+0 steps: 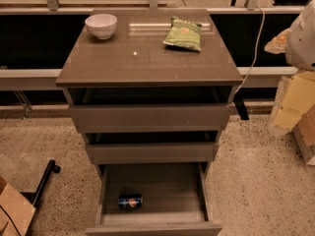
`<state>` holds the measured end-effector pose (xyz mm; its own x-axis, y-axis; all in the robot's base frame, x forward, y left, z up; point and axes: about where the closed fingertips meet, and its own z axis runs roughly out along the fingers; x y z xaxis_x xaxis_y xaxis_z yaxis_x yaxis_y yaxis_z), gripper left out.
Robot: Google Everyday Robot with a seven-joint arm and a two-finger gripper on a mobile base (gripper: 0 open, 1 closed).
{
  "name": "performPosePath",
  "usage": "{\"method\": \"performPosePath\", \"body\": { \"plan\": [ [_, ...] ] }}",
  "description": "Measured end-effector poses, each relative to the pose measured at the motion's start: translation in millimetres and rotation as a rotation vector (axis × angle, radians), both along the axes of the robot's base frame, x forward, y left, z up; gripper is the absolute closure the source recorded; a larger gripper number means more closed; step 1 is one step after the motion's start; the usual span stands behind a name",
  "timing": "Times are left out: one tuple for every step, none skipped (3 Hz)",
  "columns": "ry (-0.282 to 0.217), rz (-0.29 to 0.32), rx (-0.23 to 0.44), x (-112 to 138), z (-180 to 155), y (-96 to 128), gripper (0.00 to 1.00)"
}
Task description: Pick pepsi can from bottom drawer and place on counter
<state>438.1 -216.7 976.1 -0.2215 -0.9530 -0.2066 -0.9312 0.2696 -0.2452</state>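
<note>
Blue pepsi can (130, 201) lying front-left in open bottom drawer (165, 188) | hand in view at right, grip cannot tell

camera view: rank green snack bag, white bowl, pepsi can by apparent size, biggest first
1. green snack bag
2. white bowl, only slightly smaller, nearly alike
3. pepsi can, in the bottom drawer, clearly smallest
The gripper is in view.

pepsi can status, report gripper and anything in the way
Gripper in view at right, cannot tell whether open or closed. Pepsi can on its side, front left of open bottom drawer, untouched. Upper drawers overhang its rear; bowl and snack bag at counter back.
</note>
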Motion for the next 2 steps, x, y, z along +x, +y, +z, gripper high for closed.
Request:
{"method": "performPosePath", "body": {
  "plan": [
    [0.0,0.0,0.0,0.1,-0.1,0.1,0.0],
    [0.005,0.021,0.066,15.7,-29.6,13.2,0.0]
  ]
}}
